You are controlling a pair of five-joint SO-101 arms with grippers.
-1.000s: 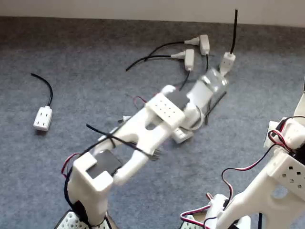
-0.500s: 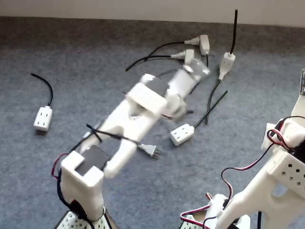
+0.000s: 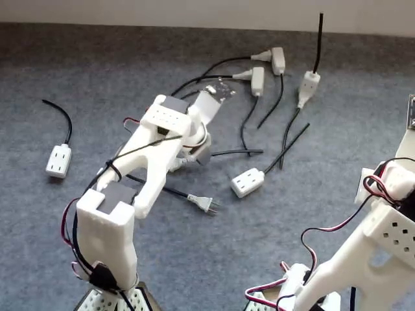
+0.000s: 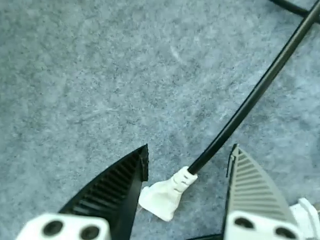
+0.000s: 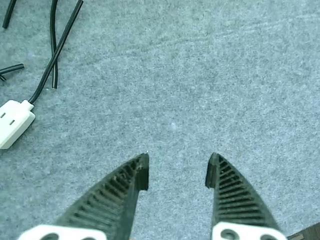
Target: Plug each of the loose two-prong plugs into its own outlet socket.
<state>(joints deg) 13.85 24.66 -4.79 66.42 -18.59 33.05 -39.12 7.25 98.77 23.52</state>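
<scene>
I am watching the left claw [image 4: 189, 150] hanging released, with a white plug [image 4: 162, 197] lying between its jaws on the grey tabletop [image 4: 100, 75], its black cord [image 4: 250, 102] trailing away. The right claw [image 5: 177, 165] is hovering released above the tabletop, with a white outlet socket [image 5: 12, 122] lying nearby.

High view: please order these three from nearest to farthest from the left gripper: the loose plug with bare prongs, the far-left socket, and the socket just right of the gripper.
1. The near socket, just right of the left gripper, slightly toward the front.
2. The loose plug, toward the front, its prongs bare.
3. The far-left socket, alone at the left side.
</scene>
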